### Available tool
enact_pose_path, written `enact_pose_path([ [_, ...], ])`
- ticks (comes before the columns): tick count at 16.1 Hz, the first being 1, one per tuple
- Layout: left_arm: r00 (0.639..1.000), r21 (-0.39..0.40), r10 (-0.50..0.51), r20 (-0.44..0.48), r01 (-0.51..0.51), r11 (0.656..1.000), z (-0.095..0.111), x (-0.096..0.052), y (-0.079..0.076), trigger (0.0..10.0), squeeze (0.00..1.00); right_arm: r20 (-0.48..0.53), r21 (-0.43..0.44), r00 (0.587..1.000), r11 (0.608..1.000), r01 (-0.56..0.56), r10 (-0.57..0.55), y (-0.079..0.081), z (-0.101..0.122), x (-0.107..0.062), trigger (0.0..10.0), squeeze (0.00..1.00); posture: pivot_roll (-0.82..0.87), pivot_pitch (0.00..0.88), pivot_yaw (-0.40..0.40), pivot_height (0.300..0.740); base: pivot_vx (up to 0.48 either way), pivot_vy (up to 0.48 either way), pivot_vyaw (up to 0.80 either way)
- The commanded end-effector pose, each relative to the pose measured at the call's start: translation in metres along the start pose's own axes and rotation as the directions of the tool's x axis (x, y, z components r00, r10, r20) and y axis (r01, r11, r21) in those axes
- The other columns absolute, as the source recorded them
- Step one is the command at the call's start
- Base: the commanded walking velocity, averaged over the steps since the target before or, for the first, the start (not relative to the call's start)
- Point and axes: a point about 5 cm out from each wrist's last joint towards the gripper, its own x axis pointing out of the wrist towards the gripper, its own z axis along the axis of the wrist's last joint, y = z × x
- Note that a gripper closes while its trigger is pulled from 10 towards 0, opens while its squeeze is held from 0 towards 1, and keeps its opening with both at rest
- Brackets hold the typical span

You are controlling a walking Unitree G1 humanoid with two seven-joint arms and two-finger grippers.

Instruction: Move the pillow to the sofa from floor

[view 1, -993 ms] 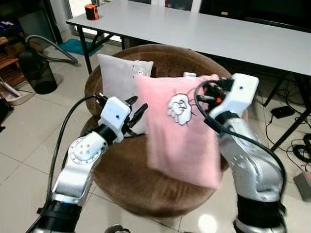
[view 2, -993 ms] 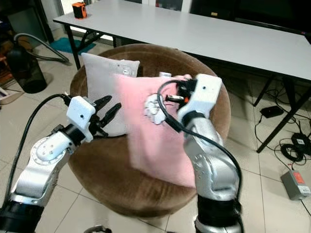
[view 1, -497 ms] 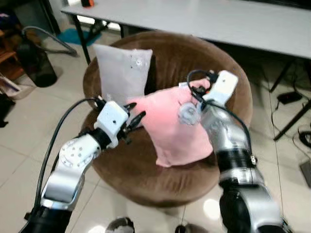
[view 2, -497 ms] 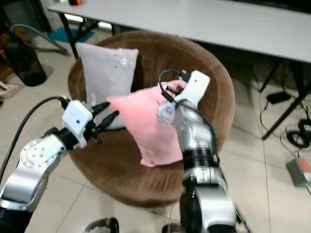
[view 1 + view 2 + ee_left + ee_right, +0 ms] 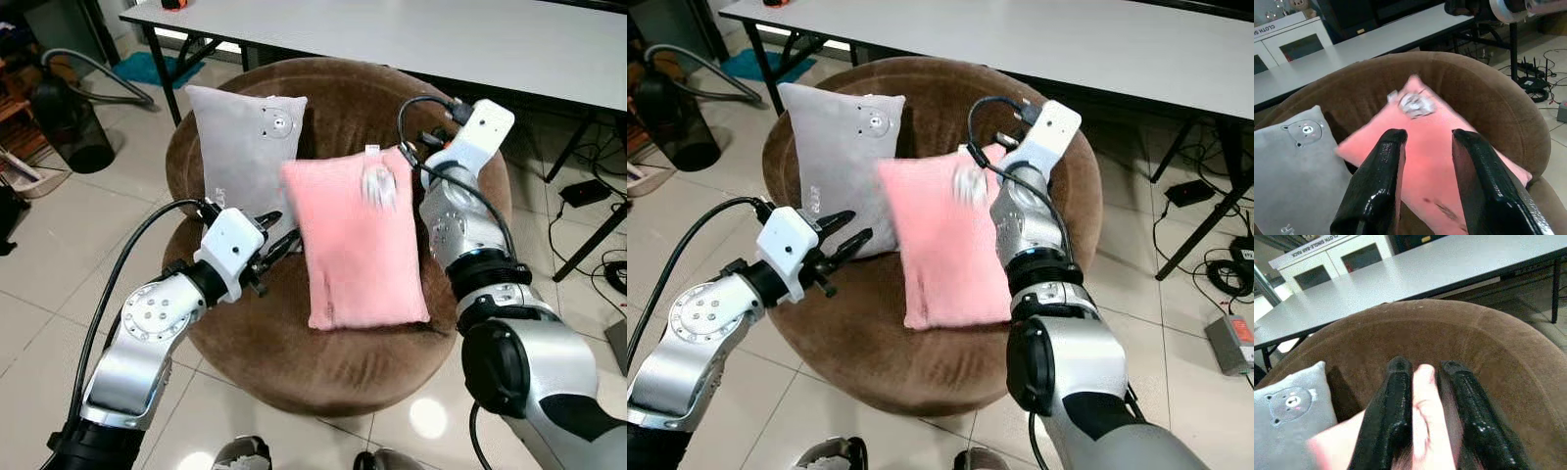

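A long white rectangular surface (image 5: 411, 44) on black legs stands behind a round brown plush sofa chair (image 5: 294, 343) on the pale tiled floor (image 5: 39, 264). On the sofa's seat lies the pink rectangular fabric pillow (image 5: 358, 245), its top edge leaning toward the backrest, with a small white emblem near that edge. Just beside it, on the robot's left, a grey square pillow with a bear face (image 5: 240, 147) stands upright against the backrest, its edge touching the pink one. The right pincer (image 5: 1425, 377) reaches to the pink pillow's top corner, its two black fingers (image 5: 1396, 416) narrow and pinching the fabric between them. The left pincer (image 5: 272, 245) hovers over the seat in front of the grey pillow, fingers (image 5: 1376, 186) spread apart and holding nothing.
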Motion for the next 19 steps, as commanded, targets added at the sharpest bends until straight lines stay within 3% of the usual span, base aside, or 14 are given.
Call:
enact_pose_path([
  [1,1.000,0.011,-0.003,0.014,0.002,1.000,0.004,0.002,-0.003,10.0,0.00,0.064,-0.013,0.998,1.000,-0.028,0.029,0.005,0.016,0.003,10.0,0.88,0.08,0.144,-0.021,0.740,0.000,0.000,0.00],
  [2,1.000,0.002,0.021,0.019,-0.021,1.000,0.003,0.003,-0.004,10.0,0.00,0.092,-0.039,0.994,0.998,-0.054,0.058,0.005,0.017,0.002,10.0,0.00,0.08,0.136,-0.030,0.740,0.000,0.000,0.00],
  [4,0.996,-0.070,0.094,-0.009,-0.094,0.993,-0.007,0.007,-0.005,10.0,0.00,0.120,-0.079,0.983,0.988,-0.129,0.138,0.004,0.008,-0.008,10.0,0.00,0.07,0.124,-0.032,0.740,0.000,0.000,0.00],
  [6,0.996,-0.069,0.088,-0.033,-0.090,0.994,-0.018,0.016,-0.015,10.0,0.00,0.052,-0.200,0.974,0.958,-0.206,0.220,-0.016,-0.024,-0.052,10.0,0.00,0.01,0.093,-0.006,0.740,0.000,0.000,0.00],
  [8,0.997,-0.073,0.060,-0.042,-0.063,0.995,-0.023,0.025,-0.020,10.0,0.00,0.011,-0.228,0.990,0.964,-0.137,0.143,-0.052,-0.036,-0.101,10.0,0.00,-0.04,0.079,0.017,0.740,0.000,0.000,-0.80],
  [10,0.997,-0.060,0.061,-0.046,-0.064,0.996,-0.024,0.027,-0.020,10.0,0.00,0.015,-0.233,0.998,0.971,-0.057,0.063,-0.067,-0.035,-0.117,10.0,0.00,-0.05,0.074,0.025,0.740,0.000,0.000,-0.80],
  [11,0.998,-0.058,0.055,-0.038,-0.057,0.997,-0.022,0.030,-0.018,10.0,0.00,0.023,-0.253,1.000,0.967,0.002,0.004,-0.081,-0.035,-0.143,10.0,0.00,-0.06,0.072,0.038,0.740,0.000,0.000,-0.80],
  [15,0.999,-0.073,0.042,-0.032,-0.044,0.996,-0.024,0.035,-0.023,10.0,0.00,-0.057,-0.354,0.997,0.934,0.037,-0.061,-0.101,-0.041,-0.185,10.0,0.00,-0.09,0.070,0.062,0.740,0.000,0.000,-0.80],
  [19,0.995,-0.122,0.079,-0.053,-0.085,0.989,-0.028,0.032,-0.023,10.0,0.00,-0.149,-0.539,0.989,0.839,-0.081,-0.001,-0.126,-0.054,-0.204,10.0,0.00,-0.09,0.066,0.065,0.740,0.000,0.000,-0.80],
])
